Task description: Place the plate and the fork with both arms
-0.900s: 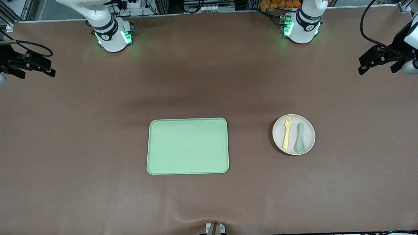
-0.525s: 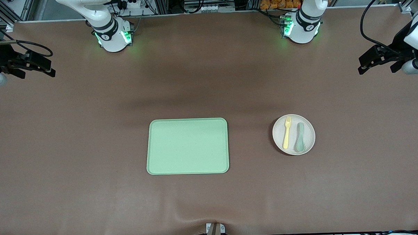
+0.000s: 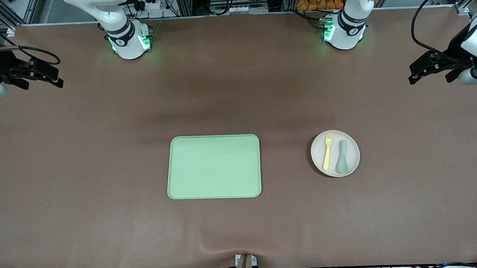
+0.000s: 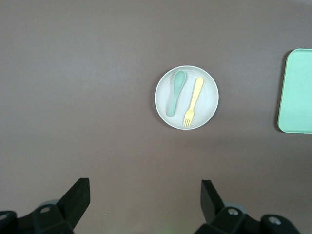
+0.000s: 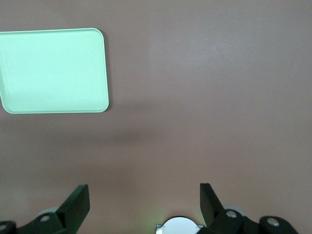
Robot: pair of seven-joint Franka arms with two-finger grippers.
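Note:
The off-white plate (image 3: 353, 151) lies on the brown table, beside the green tray and toward the left arm's end. On it rest the yellow fork (image 3: 326, 151) and a grey-green spoon (image 3: 342, 157), side by side. My left gripper (image 3: 413, 76) hangs open and empty high over the table's edge at the left arm's end. Its wrist view looks down on the plate (image 4: 163, 105), fork (image 4: 193, 101) and spoon (image 4: 176, 91), well apart from the left gripper (image 4: 145, 195). My right gripper (image 3: 58, 79) waits open and empty over the right arm's end, with the right gripper (image 5: 145, 197) above bare table.
A rectangular pale green tray (image 3: 214, 167) lies mid-table with nothing on it; the tray (image 4: 296, 90) and the tray (image 5: 53, 70) show in both wrist views. The arm bases (image 3: 129, 42) stand along the table's back edge. The brown cloth wrinkles near the front edge (image 3: 242, 249).

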